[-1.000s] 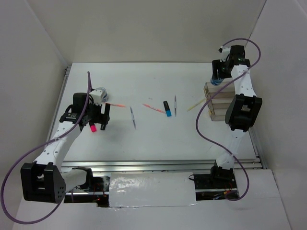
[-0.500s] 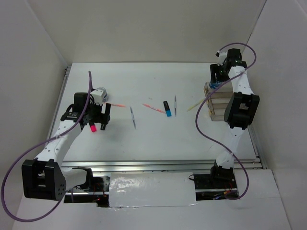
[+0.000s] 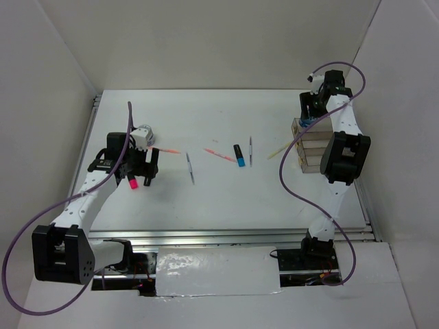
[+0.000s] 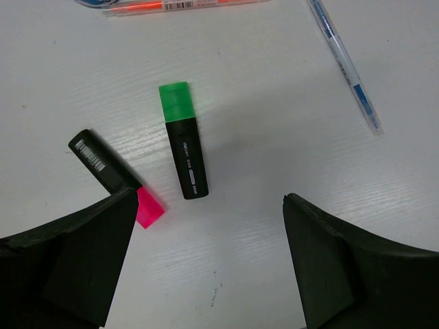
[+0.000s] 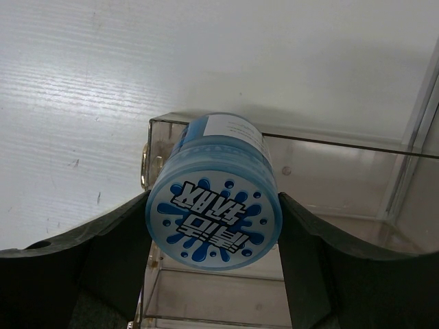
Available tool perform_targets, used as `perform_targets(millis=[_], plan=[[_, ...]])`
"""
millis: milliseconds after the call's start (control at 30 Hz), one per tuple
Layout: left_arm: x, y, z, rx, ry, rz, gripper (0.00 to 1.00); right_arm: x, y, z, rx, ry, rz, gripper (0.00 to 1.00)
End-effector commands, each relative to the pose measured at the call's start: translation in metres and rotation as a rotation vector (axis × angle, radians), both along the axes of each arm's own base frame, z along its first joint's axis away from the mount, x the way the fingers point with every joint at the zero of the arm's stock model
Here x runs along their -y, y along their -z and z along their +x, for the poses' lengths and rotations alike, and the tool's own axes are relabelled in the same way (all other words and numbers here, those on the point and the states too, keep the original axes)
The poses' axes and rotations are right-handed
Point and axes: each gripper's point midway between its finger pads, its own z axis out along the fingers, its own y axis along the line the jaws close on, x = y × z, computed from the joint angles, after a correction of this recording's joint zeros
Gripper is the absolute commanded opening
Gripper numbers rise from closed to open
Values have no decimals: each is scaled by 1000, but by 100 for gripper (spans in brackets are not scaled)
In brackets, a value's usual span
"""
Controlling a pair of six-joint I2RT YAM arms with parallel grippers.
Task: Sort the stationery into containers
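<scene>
My right gripper (image 5: 214, 229) is shut on a round blue-white canister (image 5: 214, 205) and holds it just above the far end compartment of the clear organiser tray (image 5: 329, 178). From above, the right gripper (image 3: 310, 116) hangs over the tray (image 3: 312, 147). My left gripper (image 4: 211, 223) stands open above the table. A green-capped highlighter (image 4: 184, 151) lies just beyond its fingertips, and a pink-capped highlighter (image 4: 110, 175) lies by the left finger. In the top view the left gripper (image 3: 140, 170) is at the table's left, with the pink cap (image 3: 132, 182) beside it.
A blue-capped highlighter (image 3: 239, 155), two thin pens (image 3: 190, 166) (image 3: 251, 151), orange sticks (image 3: 219, 155) (image 3: 167, 150) and a yellow stick (image 3: 280, 150) lie mid-table. White walls enclose the table on three sides. The left wrist view shows a pen (image 4: 343, 65) and an orange stick (image 4: 185, 5).
The right gripper with the canister has come down slightly, over the tray's far end, then held still. The left arm has barely moved.
</scene>
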Motion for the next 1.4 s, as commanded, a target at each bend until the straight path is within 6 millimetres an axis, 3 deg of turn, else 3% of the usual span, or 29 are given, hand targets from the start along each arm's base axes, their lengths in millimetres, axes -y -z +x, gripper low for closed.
perform_targets(millis=[0,533,1367], plan=[[6,-12,13,45,15,-26,99,1,-12,15,55,-12,-25,40],[4,-9,13,39,2,-22,99,-4,-32,1,74,-26,-7,36],[4,-4,14,25,-6,-24,99,8,-50,-11,95,-10,-39,35]])
